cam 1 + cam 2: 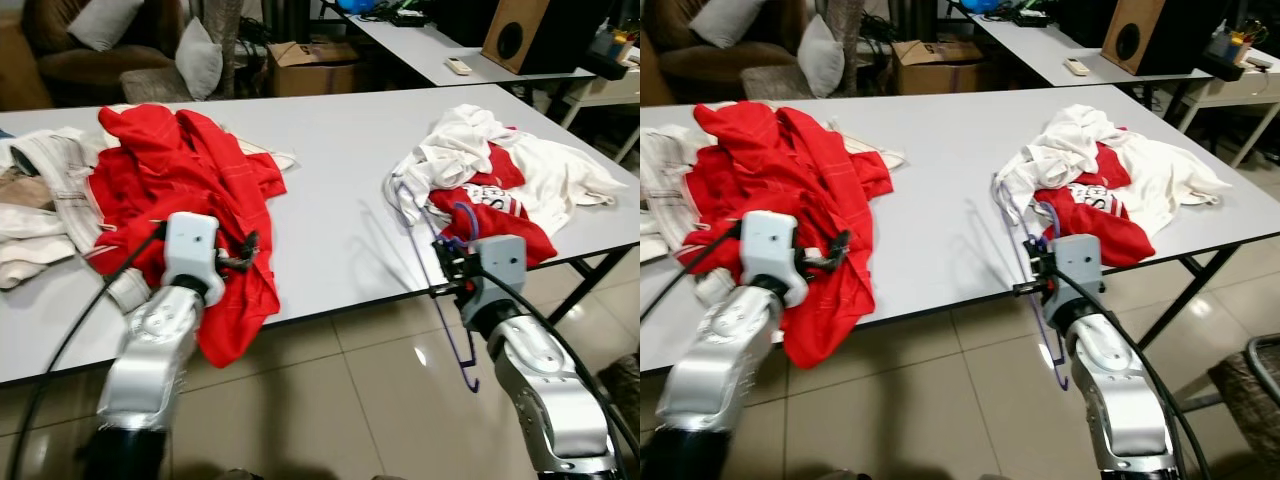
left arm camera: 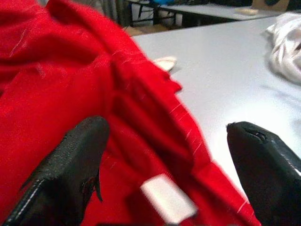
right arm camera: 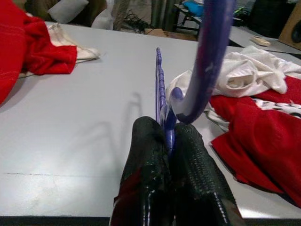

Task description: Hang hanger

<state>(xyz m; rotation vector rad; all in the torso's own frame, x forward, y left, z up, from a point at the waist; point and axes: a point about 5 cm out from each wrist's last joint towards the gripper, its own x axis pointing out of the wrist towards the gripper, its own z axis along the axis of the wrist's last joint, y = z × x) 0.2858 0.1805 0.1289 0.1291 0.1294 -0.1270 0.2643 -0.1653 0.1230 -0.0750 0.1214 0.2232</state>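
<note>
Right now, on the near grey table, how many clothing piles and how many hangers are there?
Clothing piles: 2, one red and cream, one white and red
Hangers: 1, the purple hanger clamped in the right gripper
Total: 3

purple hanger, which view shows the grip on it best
The right wrist view: the right hand has its fingers shut on the purple hanger, hook curving close overhead. Both eye views show the hanger's whole outline, part over the table edge, but the grip looks small there.
</note>
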